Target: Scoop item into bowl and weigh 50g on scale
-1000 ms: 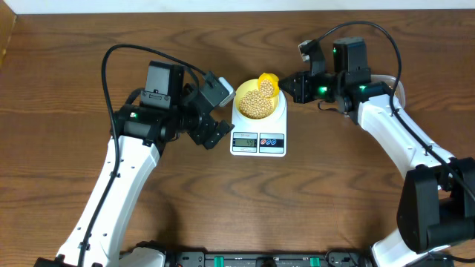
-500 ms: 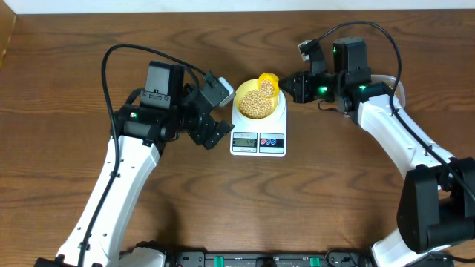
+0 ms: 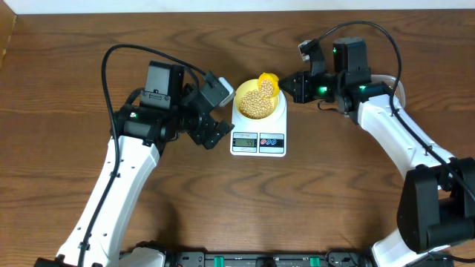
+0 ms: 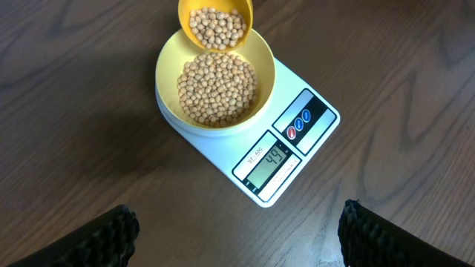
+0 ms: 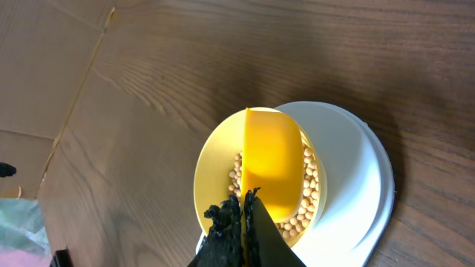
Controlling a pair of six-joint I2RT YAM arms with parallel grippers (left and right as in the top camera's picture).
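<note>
The right gripper [image 5: 243, 200] had its black fingers pinched tight on the handle end of a bright yellow plastic scoop [image 5: 272, 159], which hung over one edge of the small round pale-yellow bowl [image 4: 167, 81]. A heap of little tan round beans [image 4: 217, 89] lay inside the bowl, with more in the scoop itself. The bowl sat on the white flat digital scale [image 4: 293, 78], whose grey display [image 4: 267, 157] showed what looked like 49. The left gripper [image 4: 237, 222] hovered just beside the scale, fingers spread wide and holding nothing, above the dark brown wooden table [image 3: 334, 208]
</note>
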